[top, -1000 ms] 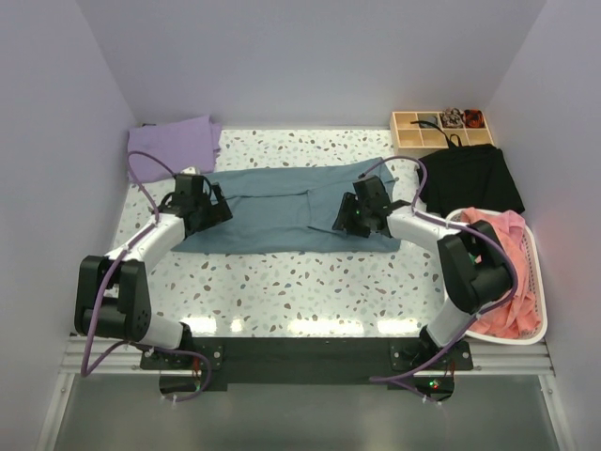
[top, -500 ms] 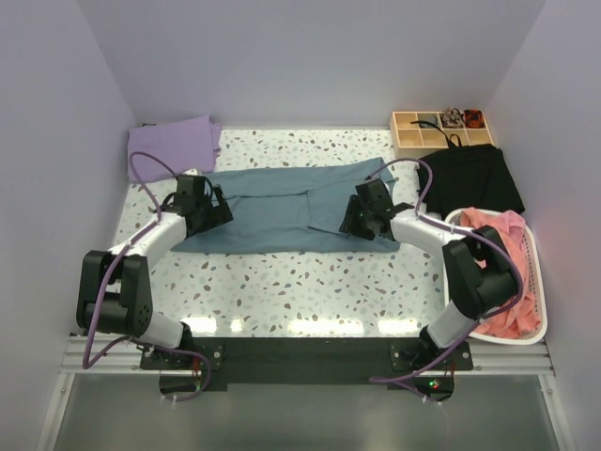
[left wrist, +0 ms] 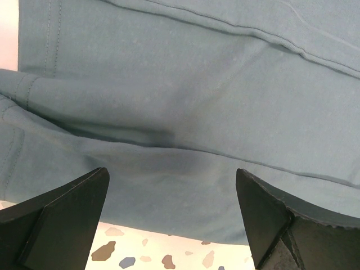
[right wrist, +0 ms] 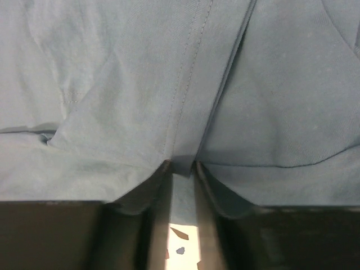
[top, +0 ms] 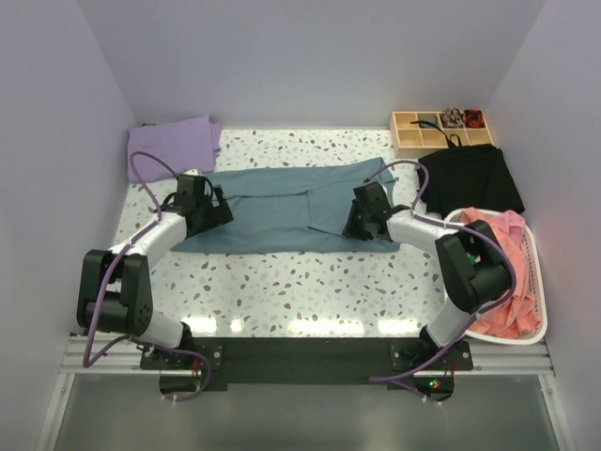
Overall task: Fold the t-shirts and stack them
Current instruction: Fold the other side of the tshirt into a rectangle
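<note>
A large slate-blue t-shirt [top: 282,207] lies spread flat across the middle of the table. My left gripper [top: 214,209] is over its left part. In the left wrist view the gripper [left wrist: 171,174] is wide open, with the shirt's near hem [left wrist: 185,219] lying between its fingers [left wrist: 62,225]. My right gripper [top: 359,222] is on the shirt's right part. In the right wrist view the gripper [right wrist: 181,166] is shut on a fold of the blue cloth [right wrist: 185,84]. A lavender-purple t-shirt [top: 174,145] lies folded at the back left. Salmon-pink t-shirts [top: 502,246] lie in a basket.
A white basket [top: 537,282] stands at the right edge. A black garment [top: 470,178] lies at the back right, and a wooden compartment tray [top: 413,132] stands behind it. The speckled tabletop [top: 300,282] shows in front of the shirt. Purple-white walls close in three sides.
My right gripper has shifted slightly to the right and settled on the shirt's right part. The cloth at the shirt's back right corner has shifted a little. My left arm has barely moved.
</note>
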You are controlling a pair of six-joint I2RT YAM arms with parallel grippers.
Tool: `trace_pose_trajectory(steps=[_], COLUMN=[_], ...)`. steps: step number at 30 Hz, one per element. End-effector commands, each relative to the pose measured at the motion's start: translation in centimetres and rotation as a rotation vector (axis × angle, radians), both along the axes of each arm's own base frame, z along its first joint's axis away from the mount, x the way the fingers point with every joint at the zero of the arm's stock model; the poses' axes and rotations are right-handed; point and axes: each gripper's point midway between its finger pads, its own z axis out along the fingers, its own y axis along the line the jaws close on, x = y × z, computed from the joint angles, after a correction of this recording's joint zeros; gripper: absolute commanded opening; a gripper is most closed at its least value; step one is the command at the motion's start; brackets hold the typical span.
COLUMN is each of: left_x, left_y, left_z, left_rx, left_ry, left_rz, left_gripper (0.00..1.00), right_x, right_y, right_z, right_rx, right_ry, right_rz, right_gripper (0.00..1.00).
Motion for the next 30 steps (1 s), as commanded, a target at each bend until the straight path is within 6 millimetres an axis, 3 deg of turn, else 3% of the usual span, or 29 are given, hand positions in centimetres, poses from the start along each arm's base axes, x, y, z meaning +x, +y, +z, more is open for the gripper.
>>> trace_pose_trajectory(steps=[1, 3, 4, 12, 14, 15, 16, 18, 19, 23, 24, 25, 26, 29, 30], left_x=[1.0, 1.0, 1.0, 1.1, 1.2, 1.1, 1.1, 1.1, 1.1, 0.9, 0.8, 0.7, 0.7, 0.6, 0.6], left_y=[0.2, 0.2, 0.2, 0.0, -0.2, -0.2, -0.2, -0.3, -0.3, -0.3, -0.4, -0.4, -0.4, -0.4, -0.4], left_z=[0.5, 0.5, 0.5, 0.5, 0.5, 0.4, 0.3, 0.3, 0.3, 0.1, -0.1, -0.2, -0.2, -0.3, -0.4], left_rx=[0.006, 0.006, 0.006, -0.002, -0.009, -0.010, -0.012, -0.015, -0.015, -0.016, -0.016, -0.016, -0.015, -0.015, -0.015], left_ry=[-0.040, -0.038, -0.038, -0.040, -0.043, -0.040, -0.038, -0.039, -0.038, -0.028, -0.022, -0.017, -0.016, -0.008, -0.006], left_rz=[-0.010, -0.010, -0.010, -0.015, -0.021, -0.022, -0.022, -0.024, -0.026, -0.028, -0.030, -0.032, -0.033, -0.036, -0.034], left_gripper=[1.00, 1.00, 1.00, 1.00, 1.00, 1.00, 1.00, 1.00, 1.00, 1.00, 1.00, 1.00, 1.00, 1.00, 1.00], right_x=[1.1, 1.4, 1.3, 3.0, 4.3, 4.8, 6.0, 7.2, 8.5, 11.0, 12.1, 12.5, 12.7, 13.6, 13.5], right_y=[0.0, 0.1, 0.3, 1.5, 2.5, 2.8, 3.5, 4.4, 5.3, 7.7, 8.4, 8.7, 9.0, 8.8, 8.1], right_z=[0.4, 0.9, 1.1, 6.6, 8.4, 7.9, 9.3, 8.4, 9.4, 8.1, 8.6, 6.8, 6.4, 6.9, 6.6], right_rx=[0.001, 0.011, 0.014, 0.056, 0.078, 0.071, 0.085, 0.087, 0.104, 0.140, 0.155, 0.145, 0.141, 0.121, 0.098], right_ry=[-0.052, -0.073, -0.083, -0.202, -0.233, -0.218, -0.246, -0.218, -0.237, -0.196, -0.211, -0.178, -0.172, -0.214, -0.221], right_rz=[-0.007, 0.001, 0.011, 0.072, 0.093, 0.102, 0.109, 0.128, 0.132, 0.162, 0.174, 0.182, 0.197, 0.198, 0.187], right_gripper=[0.16, 0.02, 0.00, 0.00, 0.00, 0.00, 0.00, 0.00, 0.00, 0.00, 0.00, 0.04, 0.19, 0.44, 0.46])
